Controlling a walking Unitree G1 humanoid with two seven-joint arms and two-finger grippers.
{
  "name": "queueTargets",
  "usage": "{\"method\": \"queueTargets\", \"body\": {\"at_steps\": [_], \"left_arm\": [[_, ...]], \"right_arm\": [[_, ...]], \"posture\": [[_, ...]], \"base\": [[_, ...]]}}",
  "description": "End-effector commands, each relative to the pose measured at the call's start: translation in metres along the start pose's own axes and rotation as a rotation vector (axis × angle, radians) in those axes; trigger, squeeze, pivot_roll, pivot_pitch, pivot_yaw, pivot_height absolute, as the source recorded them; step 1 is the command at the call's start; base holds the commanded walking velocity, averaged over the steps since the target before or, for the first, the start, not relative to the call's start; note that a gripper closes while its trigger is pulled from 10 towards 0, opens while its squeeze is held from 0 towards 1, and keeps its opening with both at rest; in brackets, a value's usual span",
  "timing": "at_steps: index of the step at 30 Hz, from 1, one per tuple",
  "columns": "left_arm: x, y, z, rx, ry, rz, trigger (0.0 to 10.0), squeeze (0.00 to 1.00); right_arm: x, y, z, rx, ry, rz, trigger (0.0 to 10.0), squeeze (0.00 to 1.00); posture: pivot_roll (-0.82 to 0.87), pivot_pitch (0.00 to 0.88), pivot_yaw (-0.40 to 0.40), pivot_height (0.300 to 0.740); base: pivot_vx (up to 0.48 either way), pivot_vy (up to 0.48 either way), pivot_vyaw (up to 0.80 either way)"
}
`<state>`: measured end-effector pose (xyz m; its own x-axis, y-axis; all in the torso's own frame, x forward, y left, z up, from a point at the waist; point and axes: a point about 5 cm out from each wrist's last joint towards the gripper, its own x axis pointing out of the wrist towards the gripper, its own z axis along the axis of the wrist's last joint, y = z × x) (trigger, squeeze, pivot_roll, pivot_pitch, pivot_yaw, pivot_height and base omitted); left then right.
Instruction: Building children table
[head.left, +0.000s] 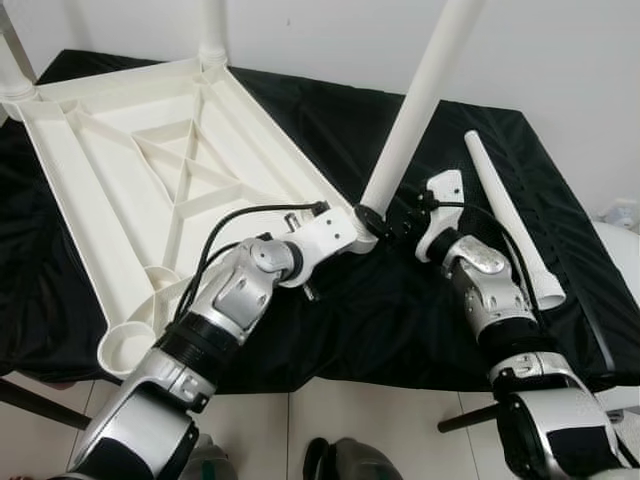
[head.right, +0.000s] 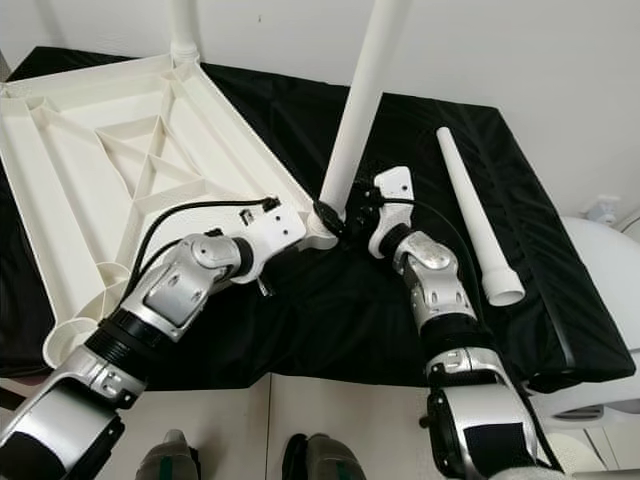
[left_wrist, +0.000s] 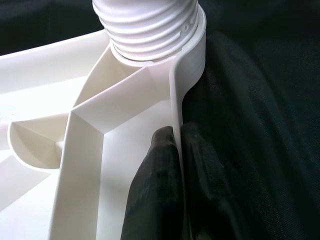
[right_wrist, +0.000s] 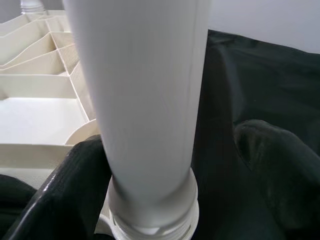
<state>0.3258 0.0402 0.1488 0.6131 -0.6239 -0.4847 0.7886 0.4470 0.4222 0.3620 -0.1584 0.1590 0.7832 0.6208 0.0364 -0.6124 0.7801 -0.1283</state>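
The white table top (head.left: 120, 170) lies upside down on a black cloth. A white leg (head.left: 415, 110) stands in its near right corner socket, leaning to the right. My left gripper (left_wrist: 177, 145) is shut on the table top's thin rim (left_wrist: 176, 100) just below the leg's threaded base (left_wrist: 150, 30). My right gripper (right_wrist: 165, 170) is open around the foot of the leg (right_wrist: 145, 100): one finger (right_wrist: 65, 195) touches it, the other finger (right_wrist: 275, 160) stands a little off. A second, loose leg (head.left: 510, 215) lies on the cloth to the right.
Two more legs (head.left: 212, 30) (head.left: 12, 70) stand in the far corner sockets. The near left socket (head.left: 125, 350) has no leg in it. The black cloth (head.left: 400, 320) covers the work surface to its front edge, with tiled floor (head.left: 350, 420) below. A white wall runs behind.
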Motion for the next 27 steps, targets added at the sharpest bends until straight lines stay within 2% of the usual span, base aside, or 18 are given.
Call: {"method": "queueTargets", "body": {"at_steps": [1,7,18,19,20,21,23,24,27], "left_arm": [[0.004,-0.008,-0.007,0.005,0.033,-0.040,10.0,0.00],[0.004,-0.008,-0.005,0.009,0.030,-0.043,10.0,0.00],[0.004,-0.007,-0.005,0.012,0.029,-0.043,10.0,0.00],[0.004,-0.007,-0.004,0.012,0.028,-0.043,10.0,0.00],[0.004,-0.007,-0.004,0.012,0.028,-0.043,10.0,0.00],[0.004,-0.007,-0.005,0.012,0.028,-0.043,10.0,0.00],[0.004,-0.007,-0.005,0.012,0.028,-0.043,10.0,0.00],[0.004,-0.007,-0.005,0.012,0.028,-0.043,10.0,0.00],[0.004,-0.008,-0.005,0.010,0.027,-0.044,10.0,0.00]], "right_arm": [[-0.003,-0.006,0.000,0.012,-0.003,0.014,10.0,0.00],[0.002,-0.005,0.000,0.029,0.001,0.094,10.0,0.00],[0.011,-0.003,0.001,0.030,0.000,0.119,10.0,0.00],[0.012,-0.004,0.001,0.025,0.001,0.113,6.5,0.00],[0.012,-0.004,0.001,0.025,0.001,0.113,6.5,0.00],[0.013,-0.004,0.001,0.025,0.001,0.113,3.6,0.00],[0.013,-0.004,0.001,0.026,0.001,0.113,3.6,0.00],[0.013,-0.004,0.001,0.026,0.006,0.116,0.0,0.00],[0.013,-0.003,-0.002,0.034,0.017,0.128,0.0,0.00]], "posture": [[0.07,0.029,-0.096,0.740],[0.07,0.028,-0.094,0.740],[0.08,0.028,-0.092,0.740],[0.08,0.029,-0.092,0.740],[0.08,0.029,-0.092,0.740],[0.08,0.029,-0.092,0.740],[0.08,0.029,-0.092,0.740],[0.08,0.029,-0.092,0.740],[0.08,0.031,-0.094,0.740]], "base": [[0.000,0.000,0.00],[0.000,0.000,0.00],[0.000,0.000,0.00],[0.000,0.000,0.00],[0.000,0.000,0.00],[0.000,0.000,0.00],[0.000,0.000,0.00],[0.000,0.000,0.00],[0.000,0.000,0.00]]}}
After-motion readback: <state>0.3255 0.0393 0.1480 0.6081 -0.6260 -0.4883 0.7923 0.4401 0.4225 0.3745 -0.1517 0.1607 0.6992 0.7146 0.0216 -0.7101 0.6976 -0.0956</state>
